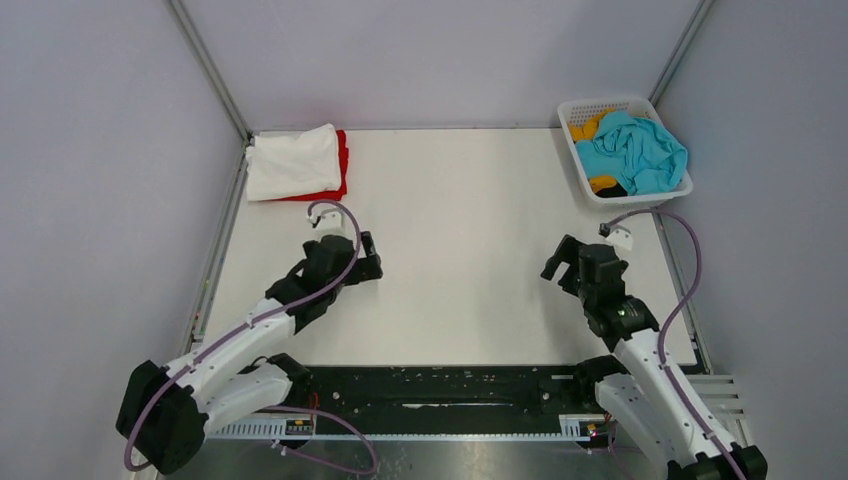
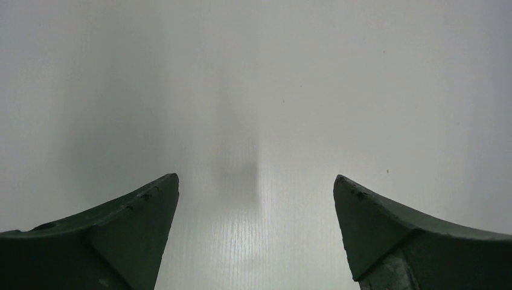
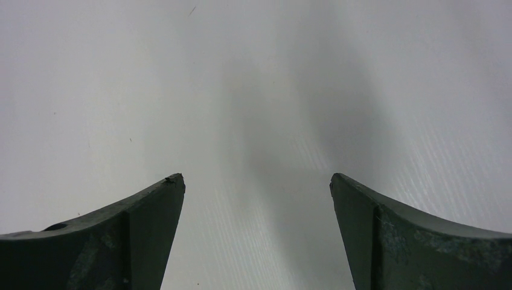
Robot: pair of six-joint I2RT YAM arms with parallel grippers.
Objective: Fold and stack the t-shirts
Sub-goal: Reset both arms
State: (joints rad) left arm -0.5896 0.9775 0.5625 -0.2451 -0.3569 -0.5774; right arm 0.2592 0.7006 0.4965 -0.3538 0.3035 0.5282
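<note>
Two stacked t-shirts, white table, grey walls

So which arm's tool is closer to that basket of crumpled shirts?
Right. The right tool hovers just on the basket's near side; the left tool is far off to the left, close to the folded white t-shirt.

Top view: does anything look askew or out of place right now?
Nothing serious. The white t-shirt sits slightly off-square on the red t-shirt, whose edge shows at the right. The teal t-shirt lies crumpled in the basket. The left hand and right hand are open, empty.
</note>
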